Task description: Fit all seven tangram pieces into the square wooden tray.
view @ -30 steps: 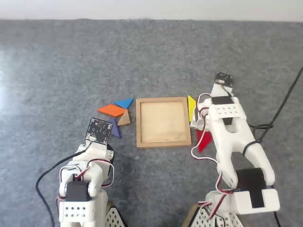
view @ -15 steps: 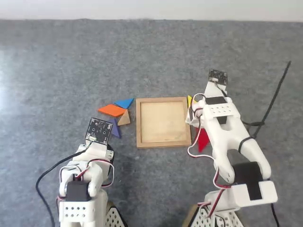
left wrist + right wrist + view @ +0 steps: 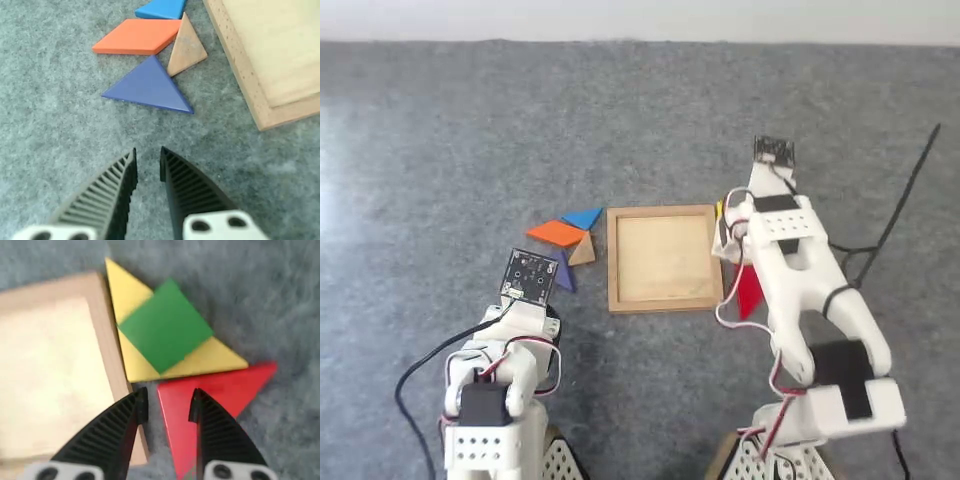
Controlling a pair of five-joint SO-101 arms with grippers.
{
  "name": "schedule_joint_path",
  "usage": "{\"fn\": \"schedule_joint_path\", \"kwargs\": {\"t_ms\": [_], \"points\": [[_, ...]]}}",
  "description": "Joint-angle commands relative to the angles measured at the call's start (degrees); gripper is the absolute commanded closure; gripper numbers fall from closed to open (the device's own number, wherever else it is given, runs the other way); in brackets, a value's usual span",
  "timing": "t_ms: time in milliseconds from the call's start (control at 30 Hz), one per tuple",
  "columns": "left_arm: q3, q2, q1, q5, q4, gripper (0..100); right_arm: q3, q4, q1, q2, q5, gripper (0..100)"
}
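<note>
The square wooden tray [image 3: 665, 210] sits in the middle of the grey bench [image 3: 440, 150], between the two arms. All seven pieces lie outside it on the bench.

On the left arm's side are four pieces close together. A blue triangle [image 3: 162, 8] and an orange parallelogram [image 3: 137, 36] are farthest from the arm. A tan triangle [image 3: 186, 47] is just beside the tray's rim, and a dark blue triangle [image 3: 149, 87] is nearest the arm. The tan triangle touches the orange piece and meets the dark blue one at a corner. The left hand [image 3: 147, 167] hangs over bare bench short of the dark blue triangle. Its fingers are a narrow gap apart and hold nothing.

On the other side of the tray, a yellow triangle [image 3: 131, 292] lies with one edge against the rim. A green square [image 3: 166, 332] rests on top of it, turned like a diamond and covering its middle. A red triangle [image 3: 225, 382] lies just beside the yellow one, on the side nearer the right arm, and the two look to be touching along an edge. The right hand [image 3: 167, 402] is above this group with its fingers spread and nothing between them. One fingertip is over the tray's rim by the yellow triangle's corner, and the other is over the red triangle.
</note>
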Motion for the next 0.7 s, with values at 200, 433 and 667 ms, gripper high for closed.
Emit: {"fn": "schedule_joint_path", "kwargs": {"t_ms": [200,433,667], "points": [[-0.5,-1.3,-0.1,-0.2,0.4,92,10.5,-4.6,4.9,-12.5,-5.5,84.3],[-0.5,-1.3,-0.1,-0.2,0.4,92,3.2,-1.8,3.7,-1.5,-12.0,75.9],[-0.5,-1.3,-0.1,-0.2,0.4,92,-7.3,4.7,0.0,7.6,-19.3,69.1]]}}
